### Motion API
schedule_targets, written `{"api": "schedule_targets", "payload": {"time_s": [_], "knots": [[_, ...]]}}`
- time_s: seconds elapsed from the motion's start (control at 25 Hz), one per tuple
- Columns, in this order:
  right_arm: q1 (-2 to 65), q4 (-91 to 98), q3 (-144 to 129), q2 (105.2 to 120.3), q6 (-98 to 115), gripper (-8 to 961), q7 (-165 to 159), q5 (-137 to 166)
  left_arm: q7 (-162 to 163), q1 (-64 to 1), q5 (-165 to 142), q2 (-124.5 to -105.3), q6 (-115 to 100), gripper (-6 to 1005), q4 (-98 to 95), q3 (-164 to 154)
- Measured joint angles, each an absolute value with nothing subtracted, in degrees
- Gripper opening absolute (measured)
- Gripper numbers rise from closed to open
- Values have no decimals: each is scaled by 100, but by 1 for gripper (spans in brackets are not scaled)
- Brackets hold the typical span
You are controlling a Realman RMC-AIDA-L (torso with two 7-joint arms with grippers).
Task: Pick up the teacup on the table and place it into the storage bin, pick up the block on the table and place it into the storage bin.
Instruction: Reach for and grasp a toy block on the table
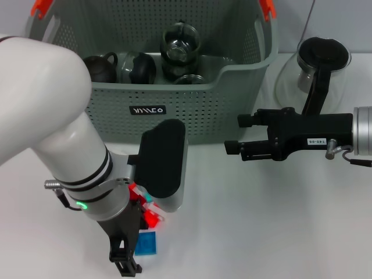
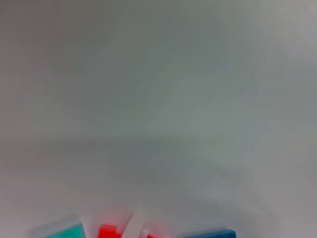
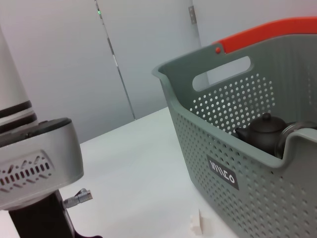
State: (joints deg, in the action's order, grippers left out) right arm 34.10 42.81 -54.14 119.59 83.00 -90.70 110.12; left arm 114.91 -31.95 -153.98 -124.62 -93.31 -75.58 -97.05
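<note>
The storage bin [image 1: 192, 110] stands at the back of the table [image 1: 261, 221] and also fills the right wrist view as the bin [image 3: 223, 148]. I cannot pick out a teacup on the table. A red block [image 1: 151, 217], a blue block [image 1: 146, 243] and a bit of a teal one [image 1: 147, 198] lie at the front left. My left gripper [image 1: 125, 260] points straight down just beside them. The left wrist view catches the teal block [image 2: 64, 232], the red block [image 2: 111, 231] and the blue block [image 2: 213, 233] at its lower edge. My right gripper [image 1: 237, 135] hovers open and empty in front of the bin's right corner.
Inside the bin lie a dark teapot [image 1: 102, 67], a black rounded vessel [image 1: 142, 68] and a glass pot [image 1: 180, 43]. A glass pitcher with a black lid [image 1: 319, 61] stands on the table right of the bin. A small white piece [image 3: 198, 223] lies before the bin.
</note>
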Motion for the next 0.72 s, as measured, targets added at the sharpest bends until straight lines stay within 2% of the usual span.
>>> {"api": "schedule_targets", "payload": {"time_s": [0.72], "knots": [[3410,4289,-5372,11962,8290,852,-9070,11013,11528,-3221,-15389,-12463,-9246,816,-7586,-9774]]}}
